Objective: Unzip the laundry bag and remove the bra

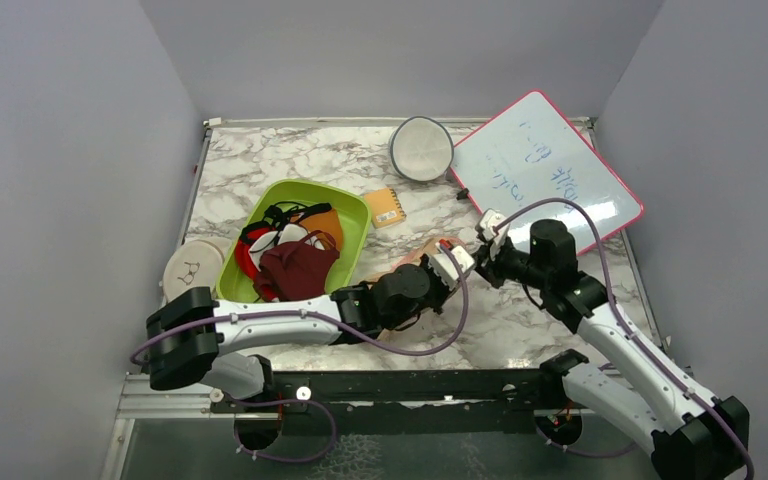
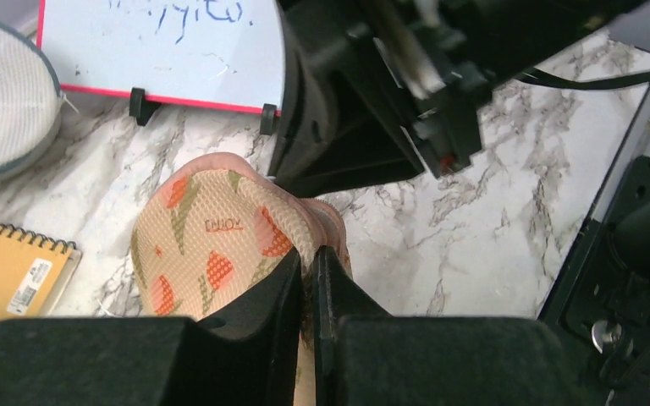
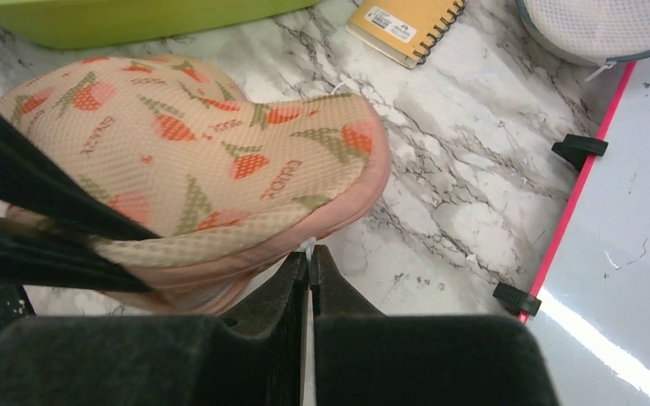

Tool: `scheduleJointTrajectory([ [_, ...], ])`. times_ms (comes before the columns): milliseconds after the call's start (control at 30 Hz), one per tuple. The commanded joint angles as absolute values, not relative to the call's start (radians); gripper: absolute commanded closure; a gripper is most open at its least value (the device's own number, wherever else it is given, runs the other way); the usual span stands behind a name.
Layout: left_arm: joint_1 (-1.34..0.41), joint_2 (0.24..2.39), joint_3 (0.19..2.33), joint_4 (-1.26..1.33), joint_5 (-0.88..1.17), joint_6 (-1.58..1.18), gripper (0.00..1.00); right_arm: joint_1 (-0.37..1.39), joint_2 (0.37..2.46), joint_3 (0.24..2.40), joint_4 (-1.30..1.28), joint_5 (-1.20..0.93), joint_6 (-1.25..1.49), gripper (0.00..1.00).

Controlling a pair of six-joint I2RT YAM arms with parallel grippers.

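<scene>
Bag (image 1: 415,258) on marble table (image 1: 290,160), mid-front, just right of green tray (image 1: 355,215), with notebook (image 1: 386,207) near behind it. Printed side up. Left gripper (image 2: 309,258) pinched fully together on the bag rim, peach fabric squeezed between its fingers. Right gripper (image 3: 311,258) close by on the same rim, jaws closed to a sliver on a small white tab (image 3: 306,248); probably the zip pull, view too tight to be sure. Whiteboard (image 1: 545,170) and mesh disc (image 1: 421,148) lie beyond, apart from the bag
</scene>
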State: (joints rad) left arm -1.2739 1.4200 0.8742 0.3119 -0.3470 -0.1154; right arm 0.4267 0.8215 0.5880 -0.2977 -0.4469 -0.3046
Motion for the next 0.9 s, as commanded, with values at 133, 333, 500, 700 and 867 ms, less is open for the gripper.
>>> scheduleJointTrajectory([
  [133,-1.285,1.297,0.815,0.387,-0.162,0.056,1.00,0.401,0.904,0.546,-0.048,-0.426,-0.143,1.00],
  [333,-1.284,1.298,0.811,0.387,-0.141,0.126,1.00,0.379,0.871,0.586,-0.092,-0.365,-0.165,0.99],
  [500,-1.253,1.323,0.816,0.443,-0.151,0.332,1.00,0.379,0.759,0.584,-0.133,-0.289,-0.223,0.99],
  [700,-1.164,1.371,0.892,0.441,-0.033,0.326,1.00,0.379,0.608,0.536,-0.104,-0.218,-0.228,0.99],
  [867,-1.163,1.340,0.837,0.425,-0.055,0.219,1.00,0.379,0.608,0.549,-0.174,-0.359,-0.316,0.99],
])
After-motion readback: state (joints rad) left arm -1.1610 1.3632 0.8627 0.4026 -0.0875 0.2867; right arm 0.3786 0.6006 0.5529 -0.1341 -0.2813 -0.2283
